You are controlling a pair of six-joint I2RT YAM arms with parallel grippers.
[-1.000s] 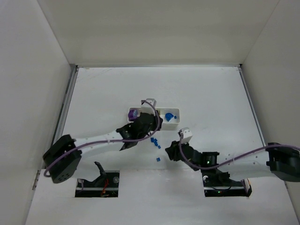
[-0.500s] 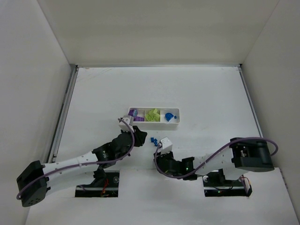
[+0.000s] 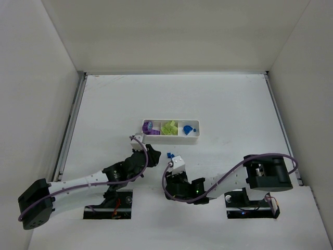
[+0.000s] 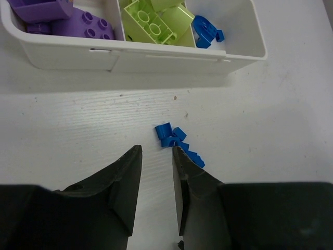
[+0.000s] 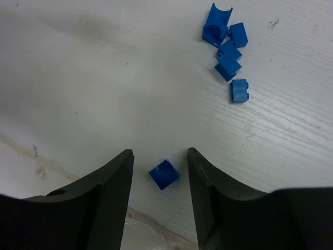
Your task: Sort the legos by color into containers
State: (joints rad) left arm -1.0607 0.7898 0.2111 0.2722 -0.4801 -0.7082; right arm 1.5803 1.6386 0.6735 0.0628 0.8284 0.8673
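The white tray [image 3: 171,136] lies mid-table with three compartments: purple bricks [image 4: 78,23] on the left, lime bricks [image 4: 156,23] in the middle, a blue piece [image 4: 204,31] on the right. A cluster of loose blue bricks [image 4: 174,138] lies on the table in front of the tray; it also shows in the top view [image 3: 169,155] and the right wrist view [image 5: 226,47]. My left gripper [image 4: 156,156] is open and empty, its right fingertip beside the cluster. My right gripper [image 5: 158,156] is open, low over the table, with a single blue brick [image 5: 164,174] between its jaws, untouched.
White walls enclose the table on the left, back and right. Two dark cut-outs [image 3: 109,200] sit at the near edge by the arm bases. A worn table edge [image 5: 31,151] shows just beyond the right gripper's left finger.
My left gripper has drawn back from the tray to just left of the blue cluster. My right gripper has swung left and down around the single blue brick.
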